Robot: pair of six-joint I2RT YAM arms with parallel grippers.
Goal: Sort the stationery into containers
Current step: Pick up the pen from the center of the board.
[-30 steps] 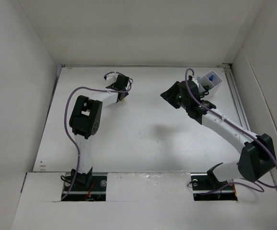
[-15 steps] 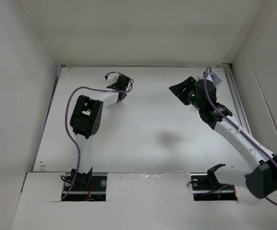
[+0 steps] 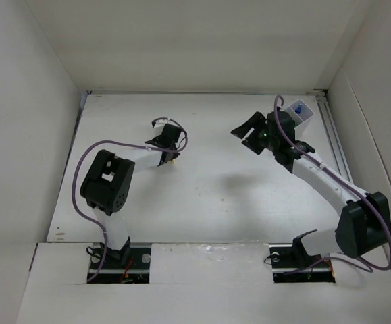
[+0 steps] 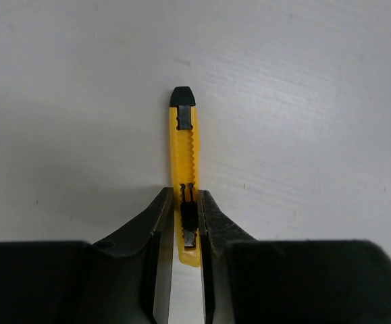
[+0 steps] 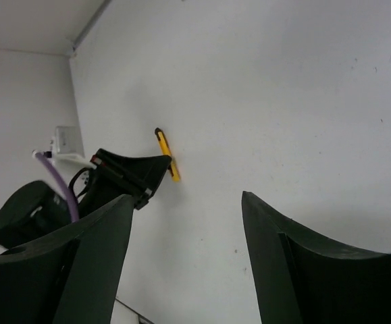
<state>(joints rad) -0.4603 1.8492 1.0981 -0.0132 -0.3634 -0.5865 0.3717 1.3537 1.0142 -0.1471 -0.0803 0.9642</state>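
left claw (image 4: 185, 197): clenched on the near end of the yellow cutter (image 4: 183, 145), one finger (image 4: 156, 219) pressed to each long side
yellow cutter: thin yellow body with a black tip at the far end and a black slider; pointed straight away from the left claw in the left wrist view; most of its length stuck out past the fingertips
cutter vs worktop (image 3: 209, 196): low over or on the white surface; could not tell whether it touched
cutter location: left half of the worktop, toward the far side, under the left wrist; only a speck of yellow showed in the top view (image 3: 173, 160)
right claw (image 5: 185, 202): released, fingers (image 5: 94, 256) spread wide with bare worktop between them, nothing held
right claw position: raised above the worktop right of centre in the top view (image 3: 247, 128), well apart from the cutter
right wrist view: looked across the worktop at the left claw (image 5: 148, 177) with the cutter (image 5: 167, 154) poking out of it
white box (image 3: 302, 116): far right corner of the worktop, just behind the right arm, partly hidden by it
box contents: a small blue thing (image 3: 300, 108) inside; which compartment could not be told
left arm: bent, elbow near the left edge, purple cable looped over it
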